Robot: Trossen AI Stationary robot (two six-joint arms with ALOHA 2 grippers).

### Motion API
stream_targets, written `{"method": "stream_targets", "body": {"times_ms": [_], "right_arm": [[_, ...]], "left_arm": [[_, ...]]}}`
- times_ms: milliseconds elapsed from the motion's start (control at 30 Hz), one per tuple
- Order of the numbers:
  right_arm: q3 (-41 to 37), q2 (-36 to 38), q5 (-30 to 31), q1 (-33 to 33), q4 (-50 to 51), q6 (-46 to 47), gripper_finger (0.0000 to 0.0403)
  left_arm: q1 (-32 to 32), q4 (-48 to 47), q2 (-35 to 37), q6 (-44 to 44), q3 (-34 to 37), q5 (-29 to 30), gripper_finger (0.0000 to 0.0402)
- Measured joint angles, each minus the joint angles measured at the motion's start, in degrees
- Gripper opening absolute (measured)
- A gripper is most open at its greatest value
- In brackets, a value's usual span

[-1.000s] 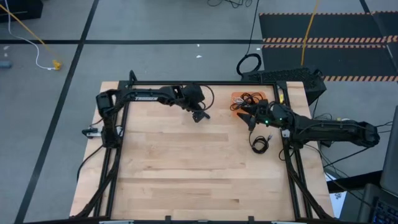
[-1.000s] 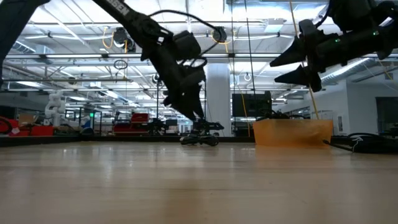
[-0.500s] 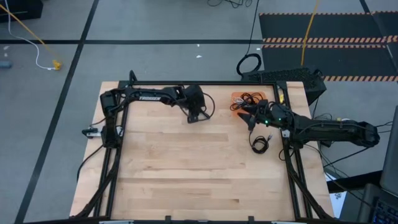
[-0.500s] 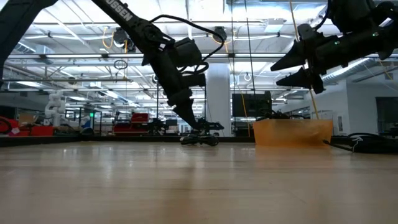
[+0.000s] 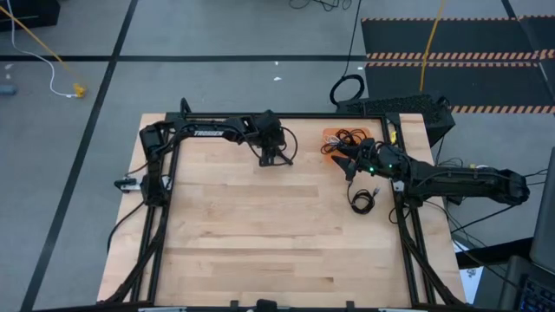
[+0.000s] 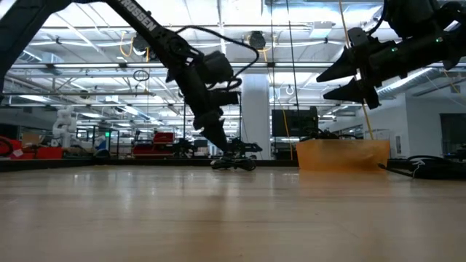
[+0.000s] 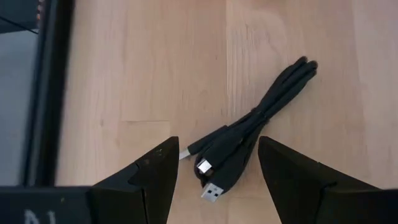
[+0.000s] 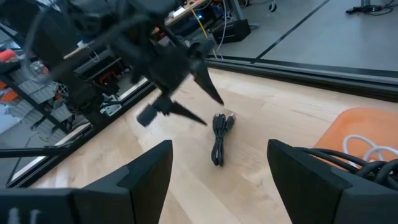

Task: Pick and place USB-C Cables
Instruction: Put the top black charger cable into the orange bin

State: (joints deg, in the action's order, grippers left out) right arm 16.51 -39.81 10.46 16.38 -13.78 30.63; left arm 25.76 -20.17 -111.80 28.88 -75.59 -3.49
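A black USB-C cable, folded into a short bundle, lies flat on the wooden table, its plugs at one end. My left gripper hangs open just above it, pointing down, one finger on either side and touching nothing. The low view shows that gripper a little above the bundle. My right gripper is open and empty in the air beside the orange tray. The tray holds black cables and a white one.
Another black cable coil lies on the table near the right edge, on the near side of my right arm. A black frame runs along the table's edges. Bare wood spreads over the middle and near half.
My left gripper has swung about at the wrist, from slanting toward the table's right to pointing down, and has sunk a little toward the black cable bundle. The bundle has not moved.
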Motion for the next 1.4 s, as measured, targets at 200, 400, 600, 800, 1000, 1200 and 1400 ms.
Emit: {"method": "stream_targets", "body": {"times_ms": [200,400,600,800,1000,1200,1400], "right_arm": [[0.00,-0.02,0.00,0.00,-0.52,0.15,0.0255],[-0.02,-0.02,0.00,0.00,-0.59,0.15,0.0255],[-0.02,-0.02,0.00,0.00,-0.67,0.07,0.0255],[-0.02,-0.02,0.00,0.00,-1.02,0.00,0.0255],[-0.02,-0.02,0.00,0.00,-0.96,-0.03,0.0255],[-0.02,-0.13,0.00,0.00,-0.92,-0.24,0.0255],[-0.02,-1.47,-0.07,0.00,-0.33,0.04,0.0255]], "left_arm": [[-0.37,-0.35,-4.47,3.20,0.01,0.09,0.0223],[-0.60,-1.58,-4.58,4.03,-0.48,3.30,0.0223],[-0.12,-5.70,-4.60,3.85,-0.61,3.15,0.0155],[0.00,-5.68,-4.39,3.69,-0.62,2.88,0.0028],[-0.19,-5.65,-4.41,1.15,-0.59,2.14,0.0029],[-0.86,-7.69,-2.51,-6.43,-0.42,1.87,0.0029],[-1.95,-7.16,3.29,-13.68,-0.48,1.73,0.0029]]}}
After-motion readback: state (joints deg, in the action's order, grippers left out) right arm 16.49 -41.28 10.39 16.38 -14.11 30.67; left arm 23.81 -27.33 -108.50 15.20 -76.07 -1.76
